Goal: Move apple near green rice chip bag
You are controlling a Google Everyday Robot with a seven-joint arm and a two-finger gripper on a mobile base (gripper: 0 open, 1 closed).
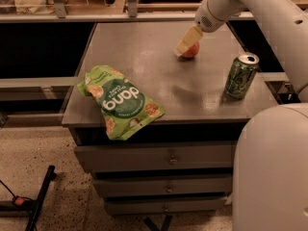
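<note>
The red-orange apple (pixel 192 50) sits on the grey cabinet top (pixel 159 76), toward the back right. My gripper (pixel 185 44) reaches down from the upper right, and its cream fingers cover the apple's left side. The green rice chip bag (pixel 120 101) lies flat at the front left of the top, its lower corner hanging over the front edge. The apple is well apart from the bag, up and to the right of it.
A green drink can (pixel 240 75) stands upright near the right edge. My white arm (pixel 260 8) crosses the upper right and the robot's body (pixel 272 172) fills the lower right. Drawers (pixel 168 160) face the front. A shelf with railings runs behind the top.
</note>
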